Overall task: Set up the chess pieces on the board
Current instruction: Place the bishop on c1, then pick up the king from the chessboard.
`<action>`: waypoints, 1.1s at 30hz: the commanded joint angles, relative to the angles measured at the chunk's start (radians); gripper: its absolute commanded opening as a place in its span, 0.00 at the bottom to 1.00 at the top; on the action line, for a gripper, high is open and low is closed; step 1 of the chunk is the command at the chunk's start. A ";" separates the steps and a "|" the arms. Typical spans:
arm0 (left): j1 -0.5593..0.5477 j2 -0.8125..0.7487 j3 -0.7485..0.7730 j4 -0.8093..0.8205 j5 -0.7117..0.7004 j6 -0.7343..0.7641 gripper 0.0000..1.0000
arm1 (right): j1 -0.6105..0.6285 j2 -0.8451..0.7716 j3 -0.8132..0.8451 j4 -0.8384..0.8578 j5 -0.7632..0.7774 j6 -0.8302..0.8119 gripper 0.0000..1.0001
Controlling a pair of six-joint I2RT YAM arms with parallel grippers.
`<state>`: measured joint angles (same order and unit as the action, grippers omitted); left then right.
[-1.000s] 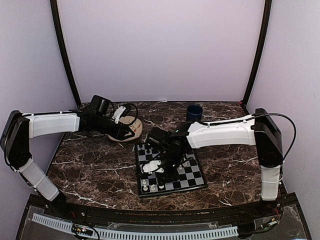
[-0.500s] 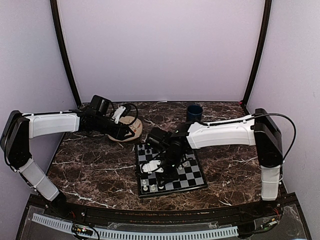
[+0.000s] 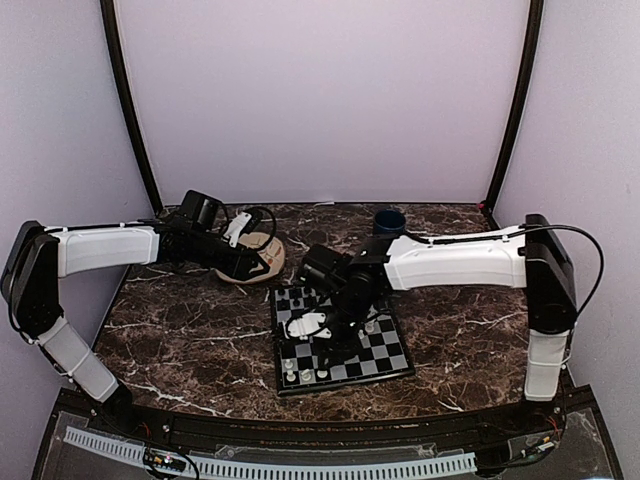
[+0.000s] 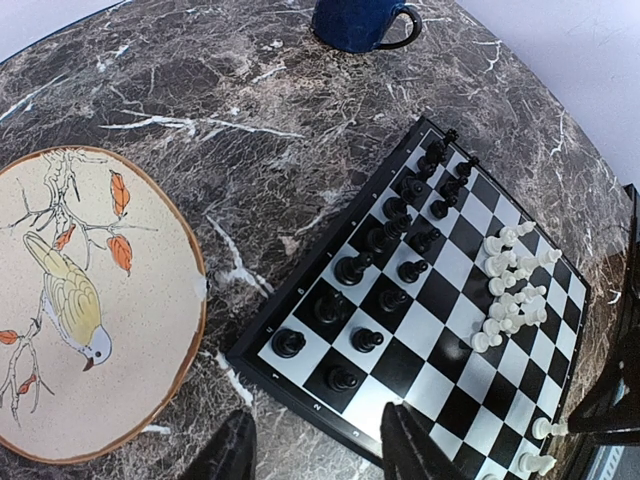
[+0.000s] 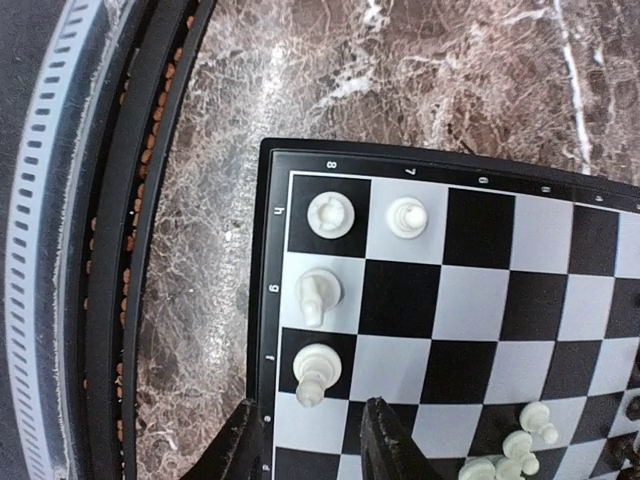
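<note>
The board (image 3: 345, 381) lies at the table's middle. Black chess pieces (image 4: 385, 255) stand in two rows along its far side. A loose cluster of white pieces (image 4: 510, 290) lies mid-board. Three white pieces (image 5: 318, 292) stand on the near-left edge squares and one more (image 5: 407, 216) beside them; they also show in the top view (image 3: 306, 375). My right gripper (image 5: 312, 450) is open and empty over that corner, just behind the nearest white piece (image 5: 314, 370). My left gripper (image 4: 318, 455) is open and empty above the table between the plate and the board's far-left corner (image 4: 290, 375).
A round beige plate with a bird picture (image 4: 90, 300) lies left of the board, under the left arm (image 3: 262, 250). A dark blue cup (image 4: 355, 20) stands at the back of the table (image 3: 389, 222). A ribbed strip and black rail (image 5: 60, 250) run along the near edge.
The right arm has shifted slightly, its wrist a little up and away from the board's near edge. The left arm has not moved.
</note>
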<state>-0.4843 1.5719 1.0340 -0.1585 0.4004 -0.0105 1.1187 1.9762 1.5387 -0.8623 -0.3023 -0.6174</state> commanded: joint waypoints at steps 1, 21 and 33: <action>0.006 -0.042 -0.006 0.015 0.032 0.000 0.45 | -0.073 -0.107 0.027 -0.030 -0.056 0.006 0.35; 0.005 -0.055 -0.011 0.027 0.069 0.020 0.45 | -0.263 -0.065 -0.059 0.056 0.018 0.072 0.33; 0.005 -0.052 -0.003 0.016 0.058 0.020 0.45 | -0.225 -0.016 -0.033 0.051 -0.001 0.059 0.36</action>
<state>-0.4843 1.5566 1.0306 -0.1360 0.4629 -0.0029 0.8696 1.9396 1.4757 -0.8154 -0.2905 -0.5491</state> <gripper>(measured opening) 0.447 0.362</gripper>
